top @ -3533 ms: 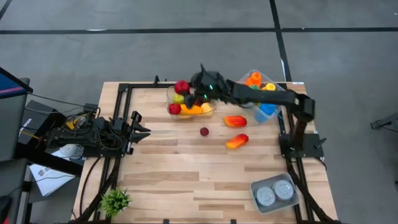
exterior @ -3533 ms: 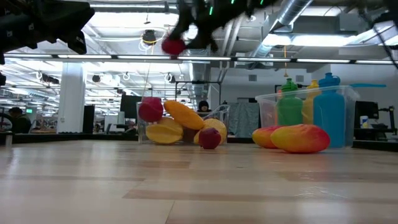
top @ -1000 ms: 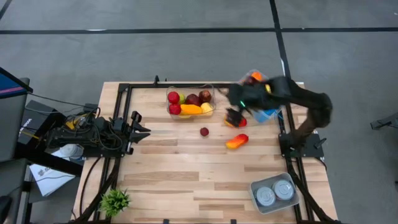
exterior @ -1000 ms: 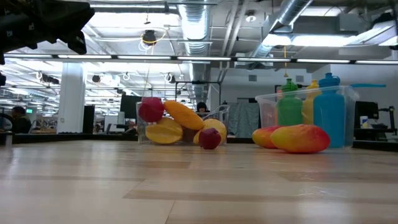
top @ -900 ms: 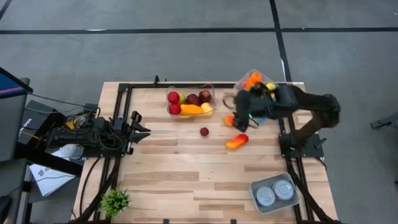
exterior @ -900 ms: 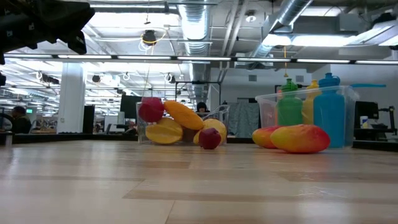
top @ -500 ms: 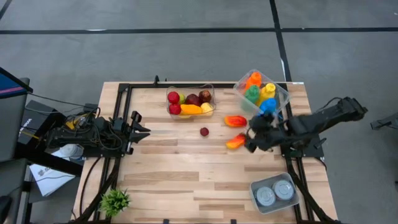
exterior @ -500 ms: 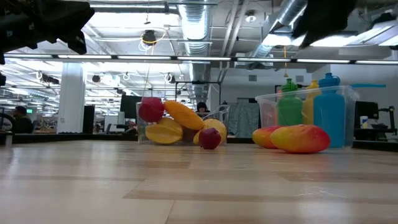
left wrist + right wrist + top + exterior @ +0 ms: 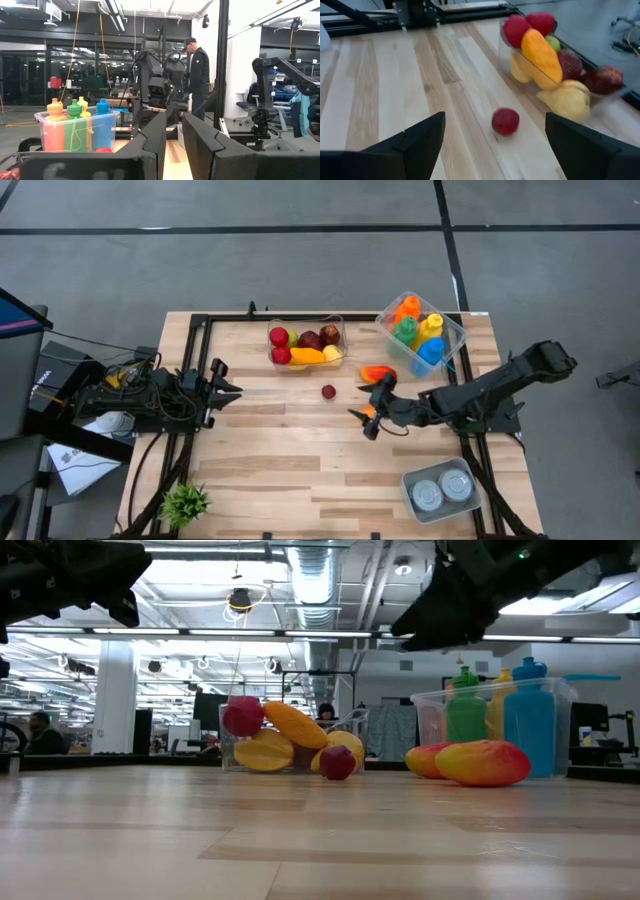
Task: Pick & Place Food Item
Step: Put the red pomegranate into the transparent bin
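Observation:
My right gripper (image 9: pixel 368 407) hangs open above the table's middle, over one orange-red mango (image 9: pixel 371 413). A second mango (image 9: pixel 378 373) lies on the table just beyond it. In the right wrist view the wide-open fingers (image 9: pixel 490 116) point toward a small dark-red fruit (image 9: pixel 505 121) resting on the wood and the clear fruit bin (image 9: pixel 555 65) behind it. The low view shows both mangoes (image 9: pixel 483 762) lying on the table with the gripper (image 9: pixel 450 600) high above them. My left gripper (image 9: pixel 222 377) waits at the table's left edge, its fingers (image 9: pixel 172 142) a narrow gap apart.
A clear bin of coloured bottles (image 9: pixel 420 330) stands at the far right. A tub with two cans (image 9: pixel 440 490) sits at the near right corner and a small plant (image 9: pixel 185 502) at the near left. Bare wood lies between the red fruit (image 9: pixel 328 391) and the near edge.
My right gripper has swung from over the fruit bin toward the near edge, then toward the table's left, ending over the nearer mango. It has moved right and lower in the low view. The red fruit it held is now in the fruit bin; the other fruits have stayed where they were.

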Controlling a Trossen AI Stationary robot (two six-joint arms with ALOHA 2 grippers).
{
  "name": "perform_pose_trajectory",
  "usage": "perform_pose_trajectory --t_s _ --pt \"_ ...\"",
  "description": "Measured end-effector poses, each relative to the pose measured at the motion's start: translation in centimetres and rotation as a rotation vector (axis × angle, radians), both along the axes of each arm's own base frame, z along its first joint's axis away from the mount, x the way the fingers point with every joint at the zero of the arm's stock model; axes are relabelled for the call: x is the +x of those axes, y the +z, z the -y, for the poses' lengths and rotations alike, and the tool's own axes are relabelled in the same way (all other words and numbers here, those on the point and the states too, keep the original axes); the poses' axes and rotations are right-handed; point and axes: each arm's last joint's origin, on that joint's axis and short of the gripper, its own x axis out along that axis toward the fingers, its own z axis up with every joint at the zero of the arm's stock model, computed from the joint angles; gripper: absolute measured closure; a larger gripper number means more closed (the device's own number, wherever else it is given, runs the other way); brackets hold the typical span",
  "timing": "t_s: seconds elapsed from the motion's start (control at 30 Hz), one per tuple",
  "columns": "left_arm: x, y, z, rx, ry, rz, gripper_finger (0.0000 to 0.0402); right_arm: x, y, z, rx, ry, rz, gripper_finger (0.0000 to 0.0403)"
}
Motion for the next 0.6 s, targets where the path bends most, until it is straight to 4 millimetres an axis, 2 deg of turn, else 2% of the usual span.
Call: perform_pose_trajectory --t_s 0.27,0.37,0.43,0.6 --pt "0.0 0.0 0.0 0.000 0.000 -0.002 0.0348 1.4 0.1 -0.6 -0.003 0.036 -0.013 0.0072" --pt "0.2 -1.0 0.0 -0.001 0.000 -0.105 0.0348 1.5 0.0 -0.7 0.000 0.042 -0.015 0.0072" --pt "0.4 -2.4 0.0 -0.004 0.003 -0.253 0.0348 1.7 -0.2 -0.8 0.006 0.041 -0.011 0.0072" --pt "0.5 -2.7 -0.3 -0.025 0.110 -0.281 0.0348 2.4 -0.8 -0.9 0.009 0.045 0.001 0.0072"
